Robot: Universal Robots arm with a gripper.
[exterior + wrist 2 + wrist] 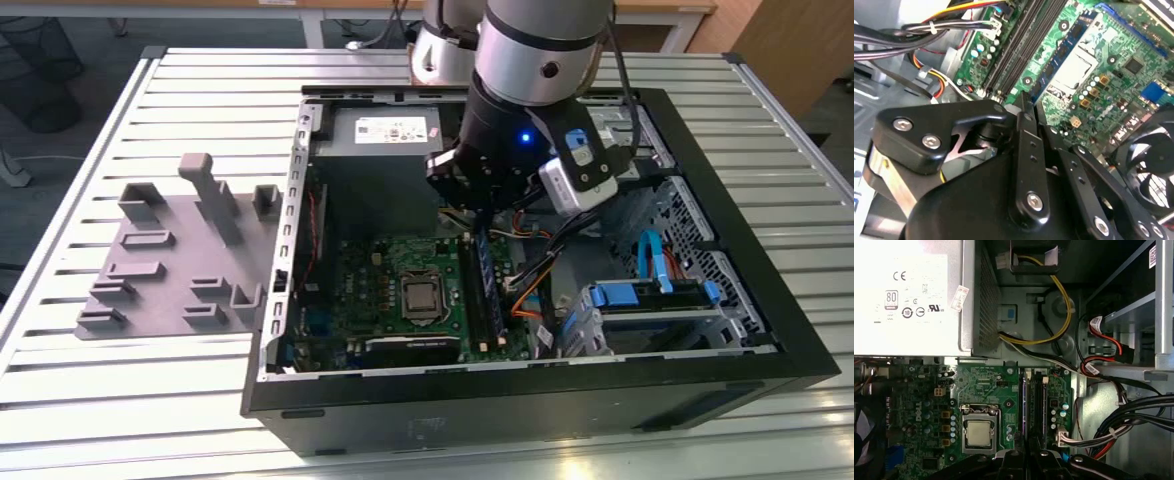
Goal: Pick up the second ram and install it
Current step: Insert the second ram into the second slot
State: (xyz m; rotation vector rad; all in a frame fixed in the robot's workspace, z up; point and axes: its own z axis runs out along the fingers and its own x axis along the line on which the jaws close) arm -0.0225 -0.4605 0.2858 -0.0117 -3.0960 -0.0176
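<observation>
In the exterior view a long dark blue-green ram [489,290] stands on edge along the black memory slots, right of the processor socket [422,295]. I cannot tell whether it is fully seated, or which stick it is. My gripper [477,220] is closed on the stick's far end, toward the power supply. In the second wrist view the black fingers [1029,150] nearly meet at their tips, closed on the stick's end, right at the end of the memory slots [1019,50]. The first wrist view has the gripper [1026,457] over the slots.
The open computer case [747,200] sits on a slatted table. A grey tray with upright blocks [174,250] lies at the exterior view's left. Cable bundles [1124,415], the power supply [909,295] and a blue drive cage [641,295] crowd the slots. A fan [1149,155] is nearby.
</observation>
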